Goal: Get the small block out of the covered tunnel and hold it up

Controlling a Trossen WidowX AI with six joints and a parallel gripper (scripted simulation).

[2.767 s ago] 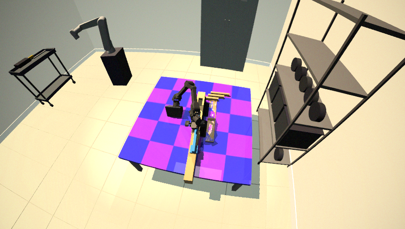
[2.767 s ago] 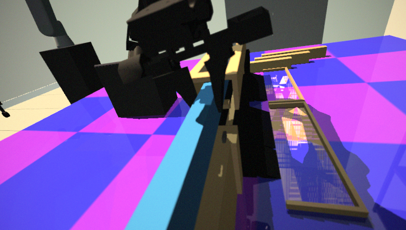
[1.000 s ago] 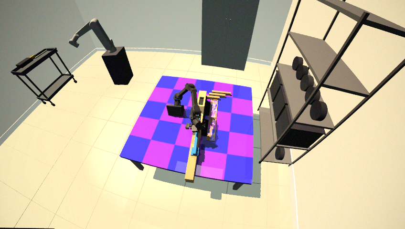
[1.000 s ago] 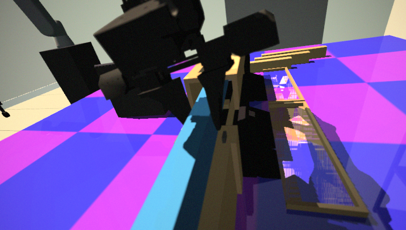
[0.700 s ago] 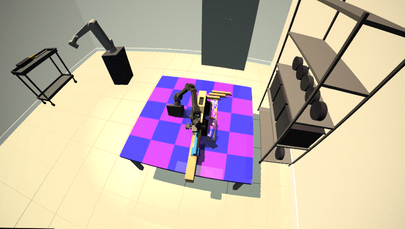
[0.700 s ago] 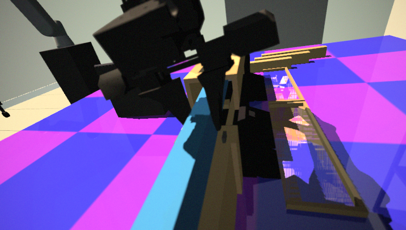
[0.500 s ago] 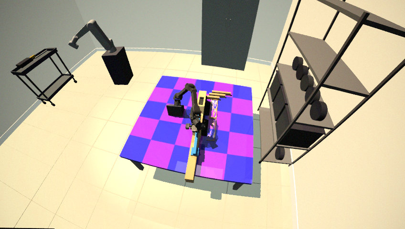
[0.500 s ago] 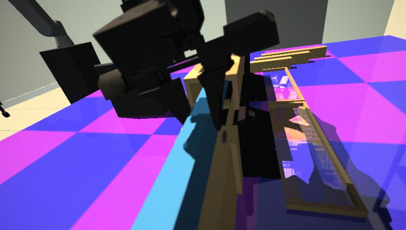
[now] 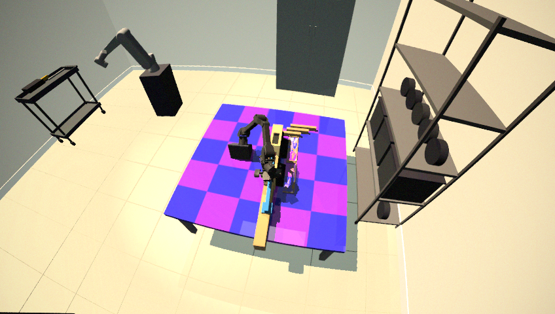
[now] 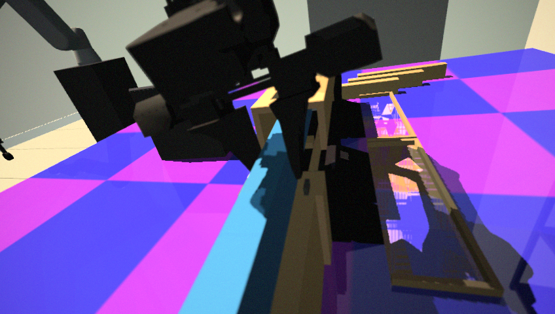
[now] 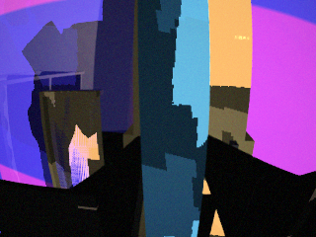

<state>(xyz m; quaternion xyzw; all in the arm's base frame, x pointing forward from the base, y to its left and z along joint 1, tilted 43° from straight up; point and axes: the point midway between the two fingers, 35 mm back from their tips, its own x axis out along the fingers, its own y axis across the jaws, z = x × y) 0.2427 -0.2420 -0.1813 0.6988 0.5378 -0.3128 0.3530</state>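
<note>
no text, label, brand, number or sign can be read on anything in these views.
</note>
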